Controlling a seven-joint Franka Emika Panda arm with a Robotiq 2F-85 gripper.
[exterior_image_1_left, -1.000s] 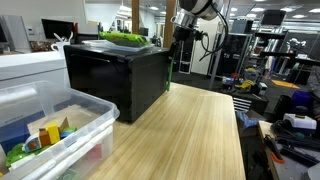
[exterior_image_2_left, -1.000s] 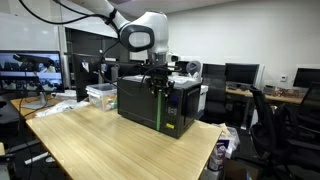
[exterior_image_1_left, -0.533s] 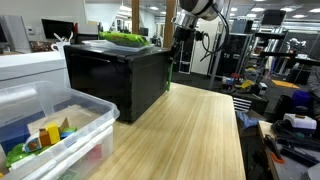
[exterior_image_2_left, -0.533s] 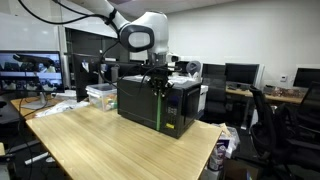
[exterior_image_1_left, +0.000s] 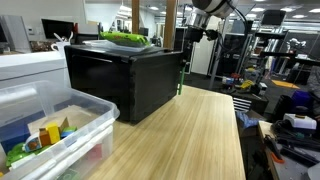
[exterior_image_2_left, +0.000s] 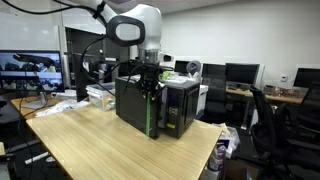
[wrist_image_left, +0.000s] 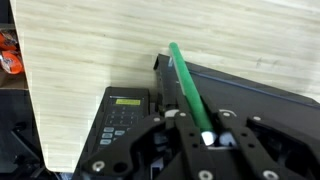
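Observation:
A black microwave (exterior_image_1_left: 115, 80) (exterior_image_2_left: 180, 105) stands on the wooden table (exterior_image_1_left: 195, 140). Its door (exterior_image_2_left: 132, 100) hangs partly open, with a long green handle (wrist_image_left: 185, 85) (exterior_image_1_left: 181, 72) (exterior_image_2_left: 151, 112) down its free edge. My gripper (wrist_image_left: 207, 136) (exterior_image_2_left: 149, 86) (exterior_image_1_left: 194, 32) comes down from above and is shut on that handle near its upper end. In the wrist view the green bar runs between the two black fingers (wrist_image_left: 166, 140). The microwave's keypad (wrist_image_left: 125, 113) shows to the left of the jaws.
A clear plastic bin (exterior_image_1_left: 45, 135) with toys sits at the near table corner. A green object (exterior_image_1_left: 122, 38) lies on the microwave's top. Office chairs (exterior_image_2_left: 270, 120) and monitors (exterior_image_2_left: 240, 73) stand beyond the table.
The jaws closed on the green handle. The door has since swung outward from the microwave's front, and the arm moved with it.

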